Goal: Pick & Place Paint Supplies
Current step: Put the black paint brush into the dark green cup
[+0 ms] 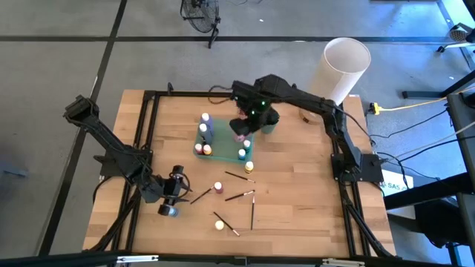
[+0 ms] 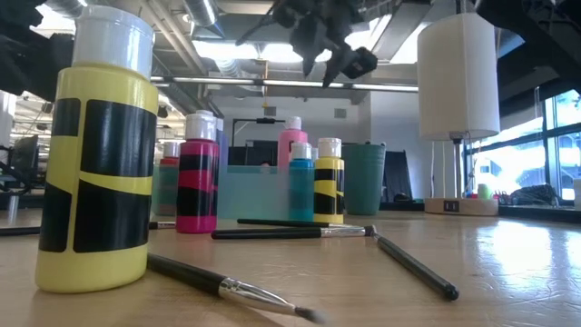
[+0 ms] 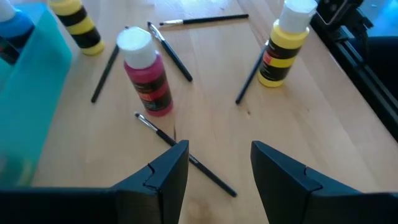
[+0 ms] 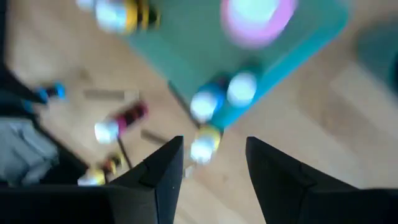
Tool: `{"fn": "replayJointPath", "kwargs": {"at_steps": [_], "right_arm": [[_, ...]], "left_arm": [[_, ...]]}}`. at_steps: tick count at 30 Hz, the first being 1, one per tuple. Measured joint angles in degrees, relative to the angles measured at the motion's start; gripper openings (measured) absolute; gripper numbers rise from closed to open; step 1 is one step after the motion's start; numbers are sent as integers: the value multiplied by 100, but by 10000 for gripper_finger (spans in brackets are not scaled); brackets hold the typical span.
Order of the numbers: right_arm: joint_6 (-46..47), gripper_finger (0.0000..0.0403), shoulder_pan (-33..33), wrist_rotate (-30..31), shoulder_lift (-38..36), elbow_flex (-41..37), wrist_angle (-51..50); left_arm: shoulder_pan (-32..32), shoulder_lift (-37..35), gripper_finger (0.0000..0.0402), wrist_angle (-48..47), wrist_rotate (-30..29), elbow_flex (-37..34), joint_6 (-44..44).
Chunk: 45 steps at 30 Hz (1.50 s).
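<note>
A teal tray point(image 1: 223, 141) at mid-table holds several white-capped paint bottles point(image 1: 205, 127). On the wood toward the near edge stand a red bottle point(image 1: 218, 187) point(image 3: 146, 78) and two yellow ones point(image 1: 219, 224) point(image 1: 249, 167), among several thin dark brushes point(image 1: 239, 196). My right gripper point(image 1: 245, 126) point(image 4: 208, 162) hangs open and empty high above the tray's far right part. At the near left, my left gripper point(image 1: 169, 196) point(image 3: 214, 168) is open and slants down over a brush point(image 3: 186, 155), touching nothing.
A big white cylinder point(image 1: 343, 67) stands at the far right corner. Beside the tray sits a teal cup point(image 1: 267, 126). A small bluish thing point(image 1: 169, 211) lies just near my left gripper. Black frame rails point(image 1: 148, 148) run along the table's sides.
</note>
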Motion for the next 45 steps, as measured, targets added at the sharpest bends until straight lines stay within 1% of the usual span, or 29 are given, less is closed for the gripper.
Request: {"fn": "replayJointPath", "kwargs": {"at_steps": [3,8,12,14,16,17,20,23,25,28,31,34,36,39,42,45], "right_arm": [[-107,178,298,-262,-11,-4,61],[-94,178,896,-805,-11,-15,38],[72,178,1462,-834,-11,-15,37],[-375,178,1752,-799,-11,-15,37],[-997,178,2071,-573,-11,-37,38],[-1208,178,2237,-325,-13,-71,37],[-1701,178,2738,713,-11,-221,37],[-1813,178,3152,1523,-19,-438,77],[-1820,178,3366,1845,-18,-669,100],[-1654,178,3614,2170,-22,-1137,229],[-1639,178,3781,2381,-17,-1758,546],[-1671,178,3870,2467,-17,-2432,1328],[-1814,176,3899,2464,-3,-2751,1612],[-1980,170,3883,2476,-9,-2993,1854],[-2114,165,3827,2476,-9,-3107,1874],[-2529,163,3780,2479,-11,-3177,1960]], "left_arm": [[-3,1,169,-33,125,0,-59],[-6,1,169,-31,144,0,-150],[-7,1,169,-31,294,0,-182],[-7,1,169,-29,421,0,-207],[-7,1,169,-29,477,0,-207],[-7,1,169,-29,483,0,-203],[-7,1,169,-29,483,0,-164],[-7,0,169,-40,483,0,-161],[-7,-2,169,-63,483,0,-158],[-7,-2,169,-64,483,0,-148],[-7,-2,169,-64,479,0,-74],[-5,-2,169,-64,330,0,-41],[-4,-2,169,-64,232,0,-40],[-4,-2,169,-62,186,0,-39],[-4,-2,169,-45,186,0,-16],[-4,-2,169,13,183,0,115]]}}
